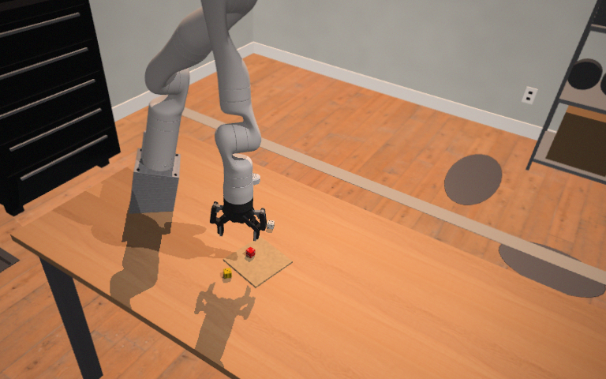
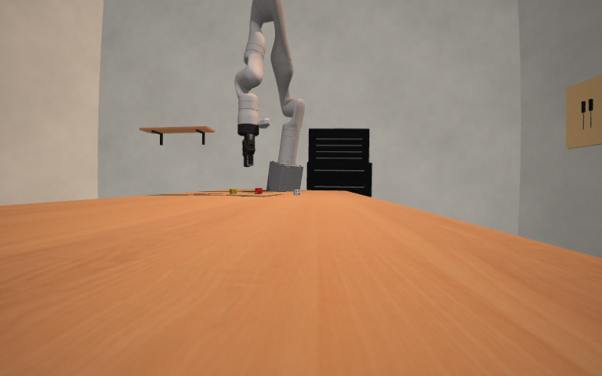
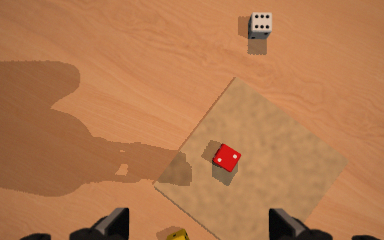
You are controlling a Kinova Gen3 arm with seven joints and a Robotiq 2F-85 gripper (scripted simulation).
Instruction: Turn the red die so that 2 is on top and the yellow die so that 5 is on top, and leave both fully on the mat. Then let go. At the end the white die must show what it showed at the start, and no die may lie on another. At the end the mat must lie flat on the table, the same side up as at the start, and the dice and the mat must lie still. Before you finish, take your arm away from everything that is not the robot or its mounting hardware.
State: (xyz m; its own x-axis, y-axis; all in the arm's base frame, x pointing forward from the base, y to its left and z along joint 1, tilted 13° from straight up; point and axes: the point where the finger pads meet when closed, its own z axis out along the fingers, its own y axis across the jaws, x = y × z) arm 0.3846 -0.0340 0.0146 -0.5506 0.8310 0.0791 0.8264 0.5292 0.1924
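The red die (image 1: 250, 252) lies on the tan mat (image 1: 263, 262) near its back corner. In the wrist view the red die (image 3: 227, 157) shows two pips on top, and the mat (image 3: 260, 165) lies flat. The yellow die (image 1: 227, 273) lies on the table just off the mat's left edge. Only its corner shows in the wrist view (image 3: 176, 235). The white die (image 1: 270, 225) lies on the table behind the mat, with six pips on top in the wrist view (image 3: 261, 24). My gripper (image 1: 238, 232) hangs open and empty well above the mat, fingers spread wide (image 3: 200, 227).
The arm's base block (image 1: 154, 185) stands on the table at the back left. A black drawer cabinet (image 1: 49, 89) stands beyond the table's left end. The table's front edge (image 1: 133, 313) runs well away from the yellow die's side.
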